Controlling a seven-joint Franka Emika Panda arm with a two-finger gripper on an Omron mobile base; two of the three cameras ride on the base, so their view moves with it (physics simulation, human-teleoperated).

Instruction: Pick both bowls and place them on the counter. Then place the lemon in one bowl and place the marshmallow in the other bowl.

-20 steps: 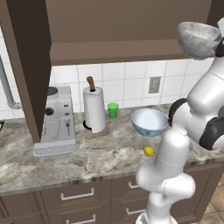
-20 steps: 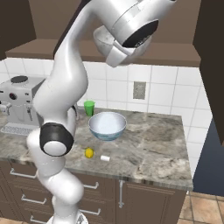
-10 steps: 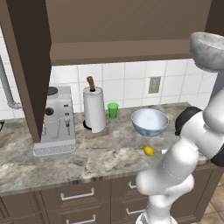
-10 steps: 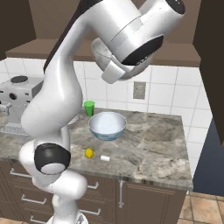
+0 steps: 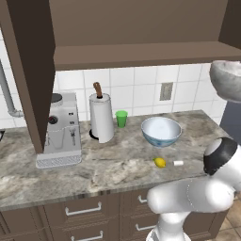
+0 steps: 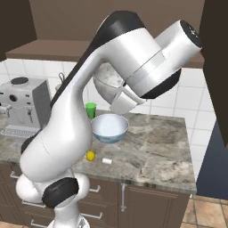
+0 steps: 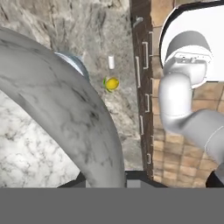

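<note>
My gripper is shut on the rim of the grey-white marbled bowl, which hangs in the air over the right part of the counter. That bowl shows at the right edge of the left base view and behind my forearm in the right base view. Upright on the counter stands the white bowl with the blue pattern. In front of it lie the yellow lemon and the small white marshmallow.
A green cup and a paper towel roll stand at the back by the tiled wall. A coffee machine sits at the left. Brown cabinets hang overhead. The counter ends well to the right of the bowl, with tiled floor beyond.
The arm has swung the marbled bowl down from the cabinet height and toward the right end of the counter. The things on the counter have stayed put.
</note>
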